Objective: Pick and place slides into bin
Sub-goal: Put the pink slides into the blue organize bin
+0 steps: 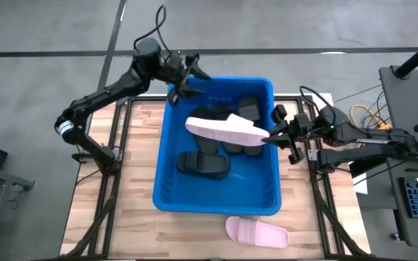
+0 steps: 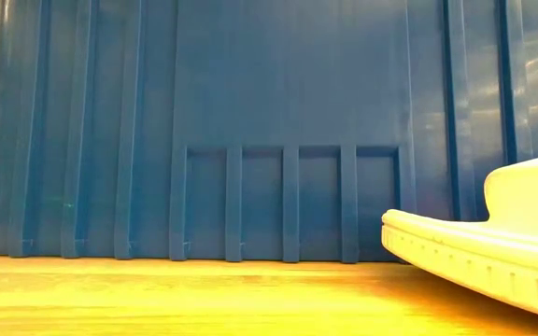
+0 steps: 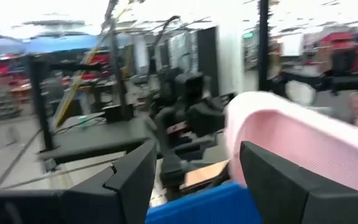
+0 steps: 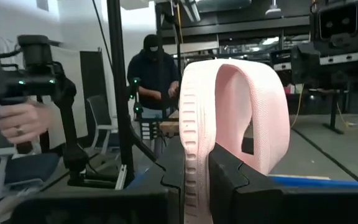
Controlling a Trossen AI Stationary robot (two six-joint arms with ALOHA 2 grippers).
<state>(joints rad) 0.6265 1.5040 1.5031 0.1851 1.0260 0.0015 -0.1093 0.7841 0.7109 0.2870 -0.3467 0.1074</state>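
Note:
The blue bin stands in the middle of the table; its wall fills the low view. Black slides lie on its floor. My right gripper is shut on a pale pink slide held over the bin's far right part. My left gripper is open and empty above the bin's far left corner; the held slide shows beyond its fingers. A second pink slide lies sole-down on the table in front of the bin's near right corner, and also shows in the low view. My right gripper pinches the pink slide's sole between its two fingers, at the slide's end nearest the table's right edge. The fingers come about level from the table's right and lie along the slide. The slide is lifted clear above the bin, reaching toward the table's left.
The bin takes up the middle of the wooden table top; bare strips run along its left, right and near sides. Cables and equipment sit past the table's right edge. A person stands in the room beyond the table.

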